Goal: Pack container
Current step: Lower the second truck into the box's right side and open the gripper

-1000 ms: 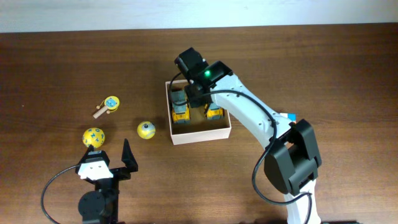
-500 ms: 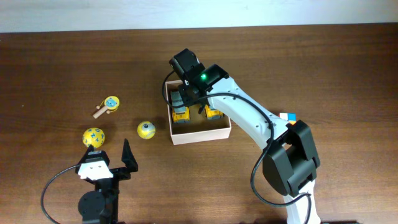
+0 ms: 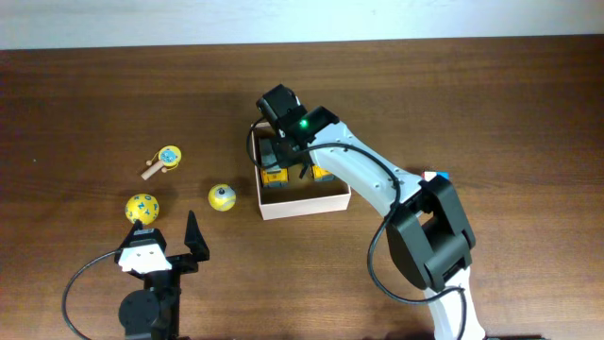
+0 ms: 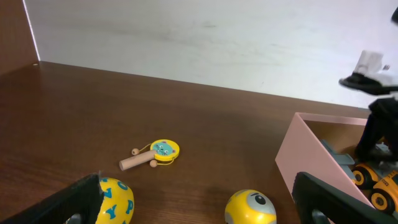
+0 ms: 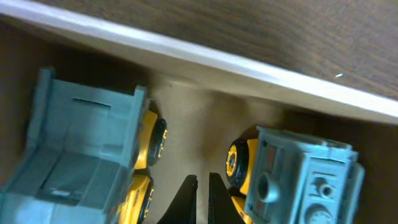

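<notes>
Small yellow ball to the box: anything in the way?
Nothing visible on the table between the small yellow ball and the box, whose left wall faces it. Inside, the right gripper sits low between two toy trucks, taking up the middle gap.

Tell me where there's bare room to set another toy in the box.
Bare floor lies along the near wall of the container, in front of both trucks. The far half is crowded: left truck, right truck, and the right gripper in the gap between them.
</notes>
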Motion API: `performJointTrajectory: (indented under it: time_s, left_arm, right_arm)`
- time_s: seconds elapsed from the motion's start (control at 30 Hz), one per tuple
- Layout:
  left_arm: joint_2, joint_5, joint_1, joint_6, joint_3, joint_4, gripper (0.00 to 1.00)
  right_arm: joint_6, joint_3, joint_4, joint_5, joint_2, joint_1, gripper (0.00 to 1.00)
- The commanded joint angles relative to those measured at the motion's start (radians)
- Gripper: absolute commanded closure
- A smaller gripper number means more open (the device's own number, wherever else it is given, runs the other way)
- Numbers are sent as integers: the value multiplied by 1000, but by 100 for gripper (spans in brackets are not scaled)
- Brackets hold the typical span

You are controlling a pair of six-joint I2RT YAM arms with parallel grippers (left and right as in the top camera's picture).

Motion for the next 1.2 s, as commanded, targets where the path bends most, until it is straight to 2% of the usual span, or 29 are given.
performJointTrajectory:
  time_s: [0.0,1.17]
  left_arm:
    - [3,14,6,16,-7,3,1]
    - [3,14,6,16,-7,3,1]
  right_arm:
    - [1,-9,10,-1,33,5,96]
    - [-36,-35,6,59,35,-60,96]
